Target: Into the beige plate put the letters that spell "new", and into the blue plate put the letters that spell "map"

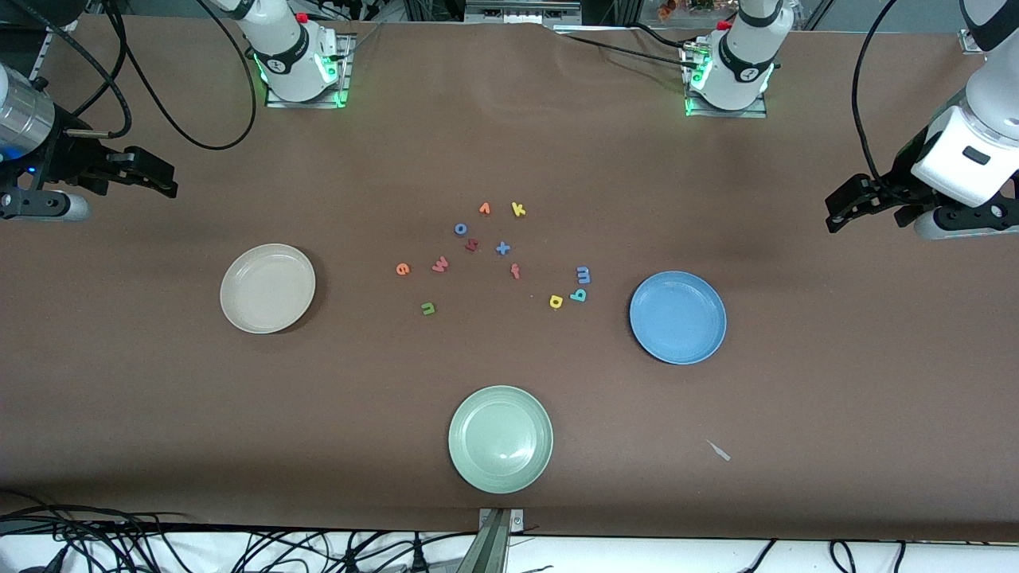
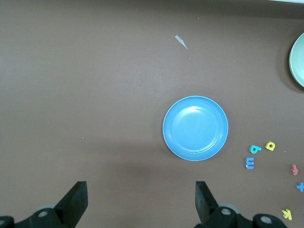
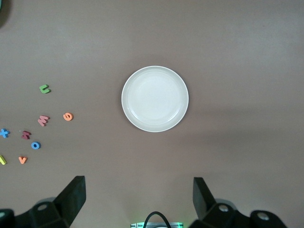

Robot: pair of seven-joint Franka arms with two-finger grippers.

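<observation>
The green "n" (image 1: 428,309), orange "e" (image 1: 402,269) and pinkish-red "w" (image 1: 439,264) lie on the table toward the empty beige plate (image 1: 267,288). The periwinkle "m" (image 1: 583,275), yellow "a" (image 1: 556,301) and teal "p" (image 1: 579,295) lie beside the empty blue plate (image 1: 677,317). My left gripper (image 1: 834,211) hangs open in the air at its end of the table, with the blue plate (image 2: 195,128) below in its wrist view. My right gripper (image 1: 169,181) hangs open at the other end, looking down on the beige plate (image 3: 155,99). Neither gripper holds anything.
A pale green plate (image 1: 500,438) sits nearest the front camera. Other letters cluster mid-table: orange "v" (image 1: 484,208), yellow "k" (image 1: 518,209), blue "o" (image 1: 460,229), a dark red letter (image 1: 472,245), a blue cross (image 1: 502,248), a red "f" (image 1: 515,271). A small white scrap (image 1: 718,450) lies near the blue plate.
</observation>
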